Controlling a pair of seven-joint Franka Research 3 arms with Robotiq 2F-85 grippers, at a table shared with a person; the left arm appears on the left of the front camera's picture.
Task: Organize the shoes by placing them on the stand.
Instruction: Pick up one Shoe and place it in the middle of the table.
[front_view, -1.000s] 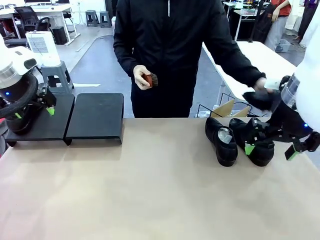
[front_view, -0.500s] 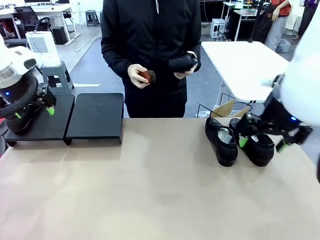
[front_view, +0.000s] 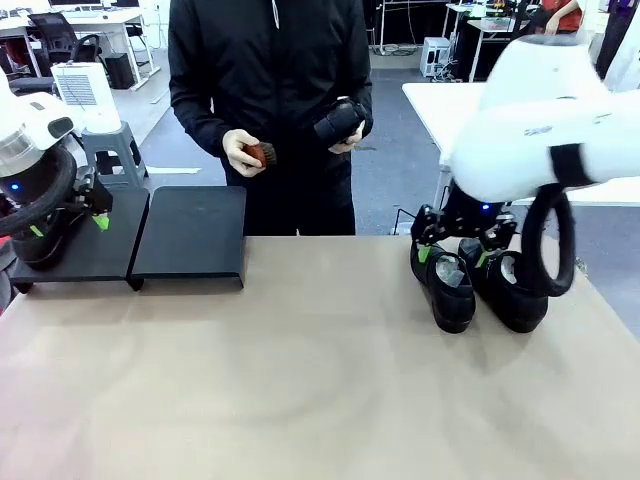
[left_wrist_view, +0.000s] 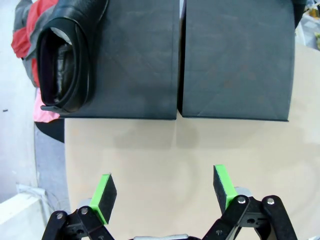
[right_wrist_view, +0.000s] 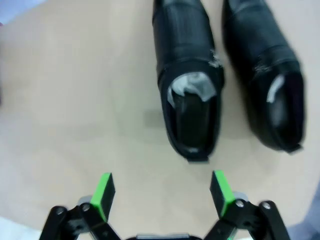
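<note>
- The right gripper (right_wrist_view: 162, 192) hangs over the worktop (front_view: 300, 380) with its jaws spread wide and nothing between them. It is by far the nearer gripper to the two loose shoes.
- Just ahead of it lies the left shoe (right_wrist_view: 187, 95), heel nearest and toe pointing away. Its long axis runs straight out from the gripper, so the jaws would likely close across its width. The heel sits slightly toward one pad, not centred.
- The right shoe (right_wrist_view: 265, 75) lies just beside it, parallel, heel the same way.
- Farther off, at the worktop's left, is the stand (left_wrist_view: 230, 60). A third shoe (left_wrist_view: 70, 55) lies on its outer panel, and the inner panel is bare. The left gripper (left_wrist_view: 165, 192) hovers near it, wide open and empty.
- Farthest, a person (front_view: 270, 60) holds a fourth shoe (front_view: 340, 120) and a brush (front_view: 260, 153).
- Count: four shoes, one two-panel stand, one brush.
</note>
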